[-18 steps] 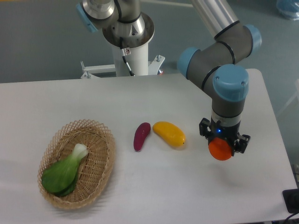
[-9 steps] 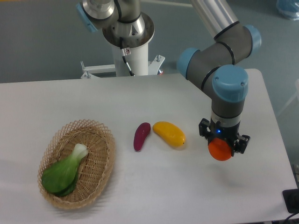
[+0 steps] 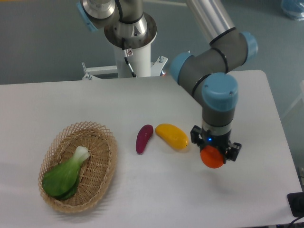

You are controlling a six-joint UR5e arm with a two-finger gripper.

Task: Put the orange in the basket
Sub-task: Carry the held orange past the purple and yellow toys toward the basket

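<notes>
From the fixed camera, my pincer point(image 3: 214, 153) points straight down and pinches the orange point(image 3: 212, 157) from both sides, so the fruit hangs beneath my wrist, seemingly clear of the tabletop point(image 3: 156, 199); its shadow lies below it. I hold it right of the yellow fruit point(image 3: 172, 136), close to that fruit but not touching. The basket point(image 3: 104, 166) sits well apart on the far left with a green leafy vegetable point(image 3: 64, 176) along its middle, leaving bare wicker toward the right wall, where I judge the orange could go. A purple vegetable point(image 3: 144, 138) lies between basket and yellow fruit, so carrying high looks sensible. The orange is small, round, bright and smooth, its upper part hidden by my fingers.
</notes>
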